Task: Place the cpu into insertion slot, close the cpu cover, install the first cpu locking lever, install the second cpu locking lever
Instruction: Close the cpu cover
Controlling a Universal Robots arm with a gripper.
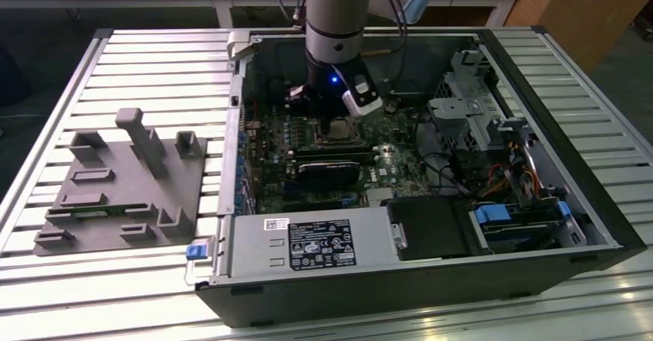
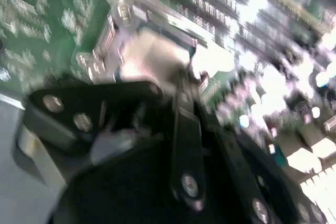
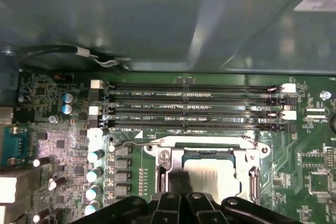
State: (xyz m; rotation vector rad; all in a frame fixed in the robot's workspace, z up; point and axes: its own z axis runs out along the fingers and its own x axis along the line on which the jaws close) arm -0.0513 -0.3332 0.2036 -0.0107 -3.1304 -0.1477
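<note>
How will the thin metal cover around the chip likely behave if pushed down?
The cover looks like a thin metal frame, so it is probably light and may bend if forced. It seems to lie flat around the chip, so a push likely loads the chip too.

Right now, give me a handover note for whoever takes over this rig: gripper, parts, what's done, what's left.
Gripper: low over the insertion slot, at its edge.
cpu: seated in the slot.
cpu cover: lying down over the cpu, looks closed.
Left: both locking levers. A wire lever runs along the socket; I can't tell whether it is latched.
</note>
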